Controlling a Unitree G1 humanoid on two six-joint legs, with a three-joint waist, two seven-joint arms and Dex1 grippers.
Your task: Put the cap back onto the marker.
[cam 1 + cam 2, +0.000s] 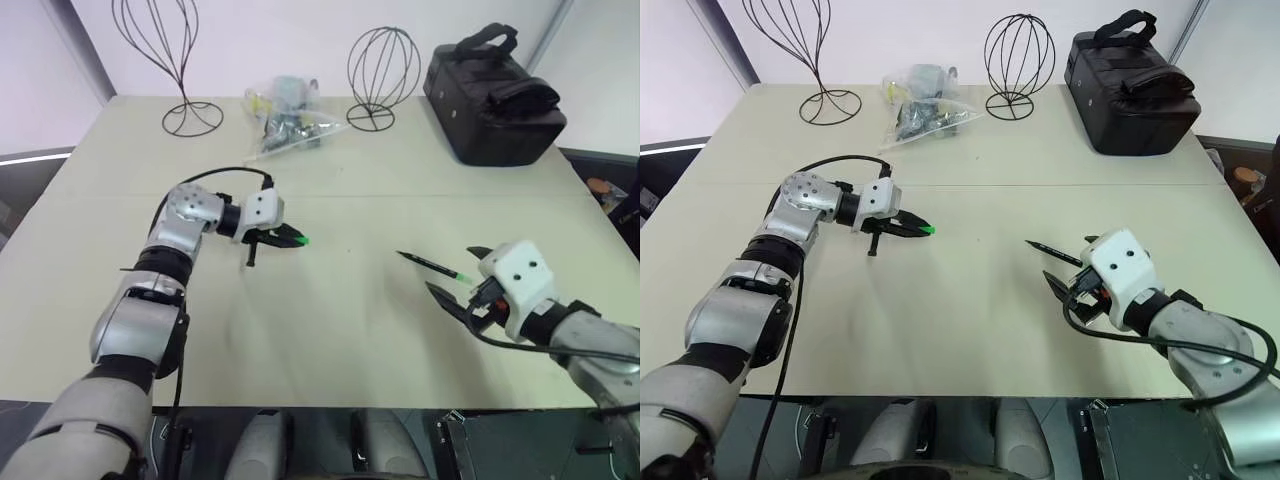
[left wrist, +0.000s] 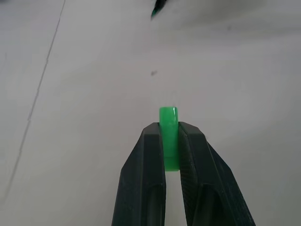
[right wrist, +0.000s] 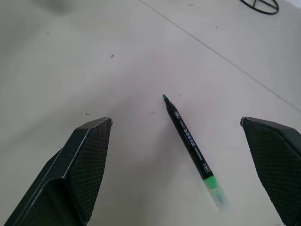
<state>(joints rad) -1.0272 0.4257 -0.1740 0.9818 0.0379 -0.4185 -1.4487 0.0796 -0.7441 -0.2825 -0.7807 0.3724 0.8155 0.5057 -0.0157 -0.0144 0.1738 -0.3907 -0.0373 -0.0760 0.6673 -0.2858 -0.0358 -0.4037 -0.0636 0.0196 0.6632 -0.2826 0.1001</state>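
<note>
We find the left gripper (image 1: 923, 229) clamped on the cap (image 2: 168, 136), which lies pinched lengthwise between the two fingertips, its end sticking out ahead of them, and is held clear above the table (image 1: 330, 330). The right gripper (image 3: 178, 165) stands with its fingers wide apart and empty, poised over the marker (image 3: 190, 143), which lies flat on the table just ahead of it, fine tip pointing away and green end nearest the wrist. In our judgement the step in hand is securing the marker: we would bring the open fingers down astride the black barrel near its middle, close squarely across it, and leave the tip end free so the cap can be slid on. We would keep the cap steady meanwhile, since so small a piece may twist in the grip. Count: one cap, one marker, two wire stands (image 1: 180, 55) at the far edge, one clear bag of small items (image 1: 285, 115) between them, one black bag (image 1: 495, 95) far right.
</note>
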